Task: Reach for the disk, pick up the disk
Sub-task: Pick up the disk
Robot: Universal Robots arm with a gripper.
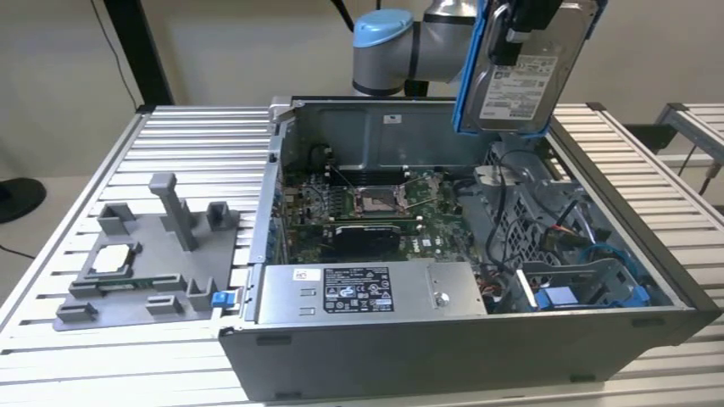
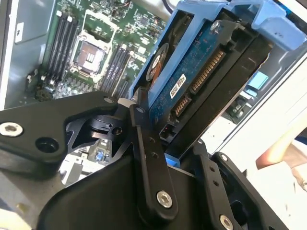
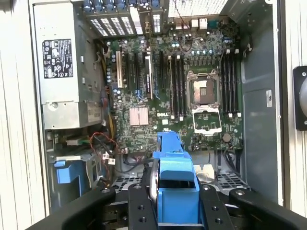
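One disk (image 1: 523, 72), rigid and weighty, hangs clamped in the pincer (image 2: 165, 129) by its flat faces, at twelve o'clock above the computer case (image 1: 476, 339).

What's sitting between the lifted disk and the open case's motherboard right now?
Nothing. In the exterior view the disk, held in the gripper, hangs above the case, with only open air down to the motherboard.
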